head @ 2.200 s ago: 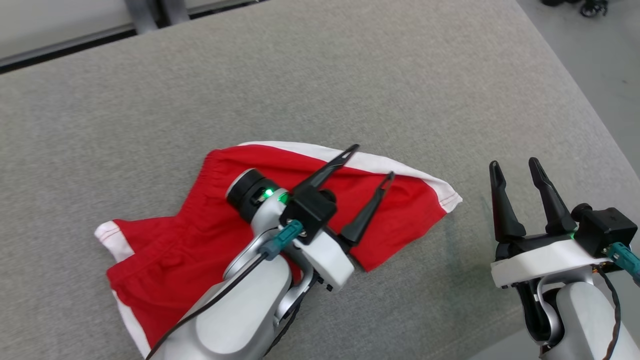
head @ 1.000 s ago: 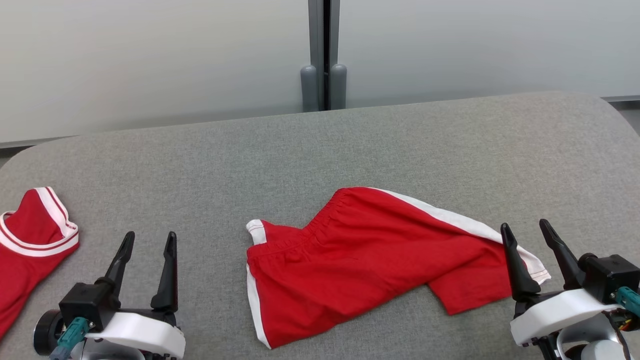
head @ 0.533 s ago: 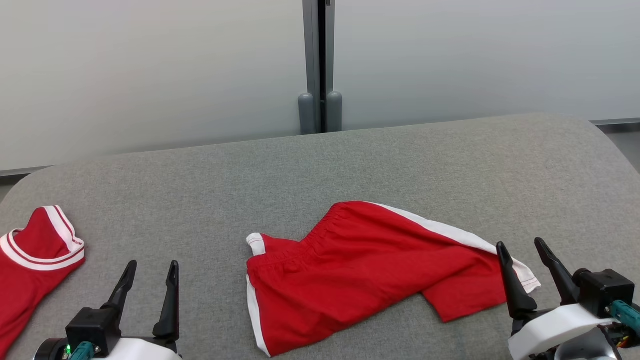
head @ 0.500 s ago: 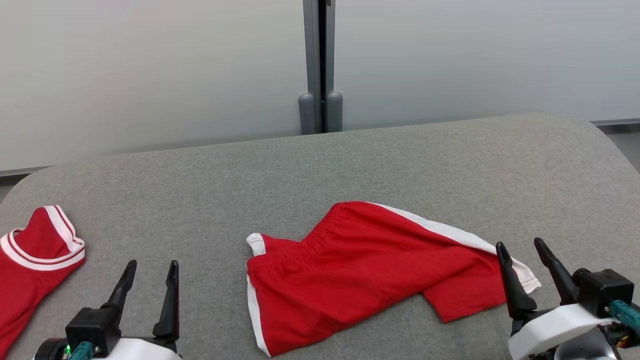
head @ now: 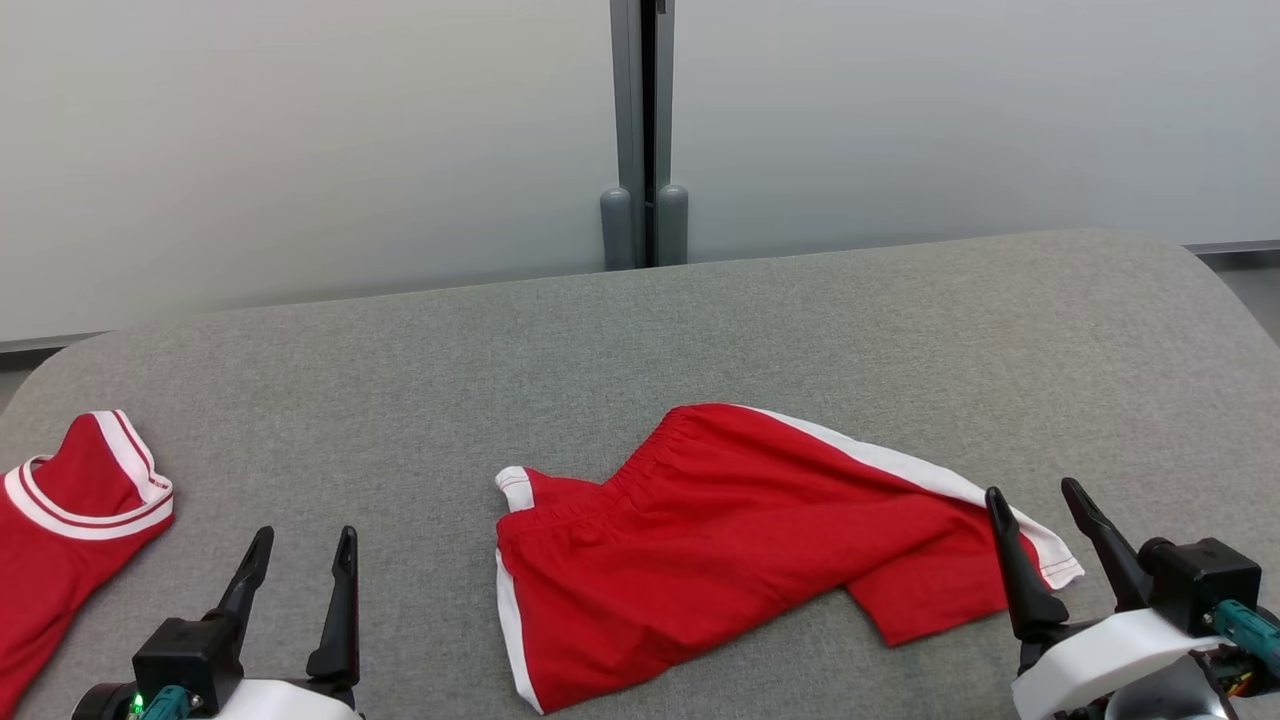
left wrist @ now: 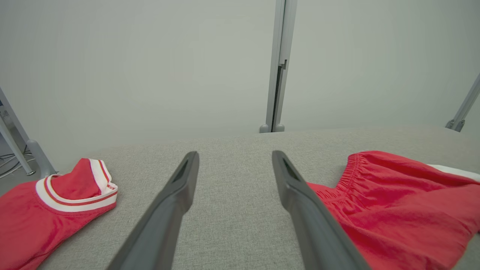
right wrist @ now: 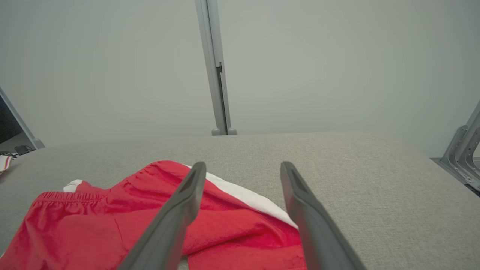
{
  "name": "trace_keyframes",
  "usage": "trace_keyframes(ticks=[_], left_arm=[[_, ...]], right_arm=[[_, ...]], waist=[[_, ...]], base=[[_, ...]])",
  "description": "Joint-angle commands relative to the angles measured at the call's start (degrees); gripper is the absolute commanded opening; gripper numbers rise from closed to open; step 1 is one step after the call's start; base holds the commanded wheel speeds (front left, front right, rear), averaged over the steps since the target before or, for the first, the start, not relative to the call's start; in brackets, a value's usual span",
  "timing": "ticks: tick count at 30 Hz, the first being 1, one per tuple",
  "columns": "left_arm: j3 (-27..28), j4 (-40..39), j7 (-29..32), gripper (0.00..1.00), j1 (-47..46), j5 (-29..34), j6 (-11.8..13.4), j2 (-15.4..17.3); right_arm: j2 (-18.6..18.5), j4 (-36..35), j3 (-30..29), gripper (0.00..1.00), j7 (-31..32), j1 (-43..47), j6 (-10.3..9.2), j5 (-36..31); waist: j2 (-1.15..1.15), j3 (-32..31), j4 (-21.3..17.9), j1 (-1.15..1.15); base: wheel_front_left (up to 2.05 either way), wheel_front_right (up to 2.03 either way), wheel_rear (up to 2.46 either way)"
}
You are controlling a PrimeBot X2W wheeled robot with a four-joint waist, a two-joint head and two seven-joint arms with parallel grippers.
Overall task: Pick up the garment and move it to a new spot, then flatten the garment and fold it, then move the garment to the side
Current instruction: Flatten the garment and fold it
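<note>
The garment, a pair of red shorts (head: pixel 720 540) with white side stripes, lies loosely crumpled on the grey padded table (head: pixel 700 330), waistband toward the back. My left gripper (head: pixel 306 532) is open at the lower left, well clear of the shorts. In the left wrist view the left gripper (left wrist: pixel 235 153) is empty and the shorts (left wrist: pixel 393 210) lie to its right. My right gripper (head: pixel 1030 488) is open at the lower right, just beside the shorts' right leg hem. Through the right gripper (right wrist: pixel 243 164) the shorts (right wrist: pixel 112 221) sit low and left.
A red top with a white-striped collar (head: pixel 60 540) lies at the table's left edge, also in the left wrist view (left wrist: pixel 56 210). A pale wall with a grey post (head: pixel 645 130) stands behind the table. The table's rounded right edge (head: pixel 1230 290) drops to the floor.
Two seconds ago my left gripper hovered open over the shorts; it has drawn back to the lower left. The camera has risen and turned, showing the wall. The shorts lie unmoved.
</note>
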Motion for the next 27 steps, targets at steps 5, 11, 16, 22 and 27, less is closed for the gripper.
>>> trace_keyframes(ticks=[5,11,16,22,27], left_arm=[[-0.03,0.03,0.03,1.00,-0.32,-0.42,0.48,0.36],[-1.54,0.05,1.05,1.00,-2.23,0.01,-0.39,-0.09],[-6.18,0.84,4.33,1.00,-8.97,0.92,-3.39,-2.15],[-13.03,7.10,9.21,1.00,-22.08,1.81,-9.02,-7.51],[-16.31,17.59,11.89,1.00,-31.32,1.43,-13.14,-11.62]], right_arm=[[-0.31,0.07,0.12,1.00,0.22,0.32,0.00,0.46],[-0.52,0.04,0.26,1.00,0.46,0.01,0.00,0.62],[-0.89,-0.95,0.72,1.00,0.80,-1.56,0.00,0.89],[-1.76,-1.81,1.48,1.00,0.30,-4.41,0.00,1.59],[-1.83,-0.82,3.14,1.00,-0.91,-7.00,0.00,2.56]], waist=[[0.00,0.12,-0.05,0.00],[0.00,0.87,0.20,0.00],[0.00,3.72,-0.09,0.00],[0.00,9.80,-2.24,0.00],[0.00,13.66,-5.32,0.00]], base=[[0.00,0.00,0.00],[0.00,0.00,0.00],[0.00,0.00,0.00],[0.00,0.00,0.00],[0.00,0.00,0.00]])
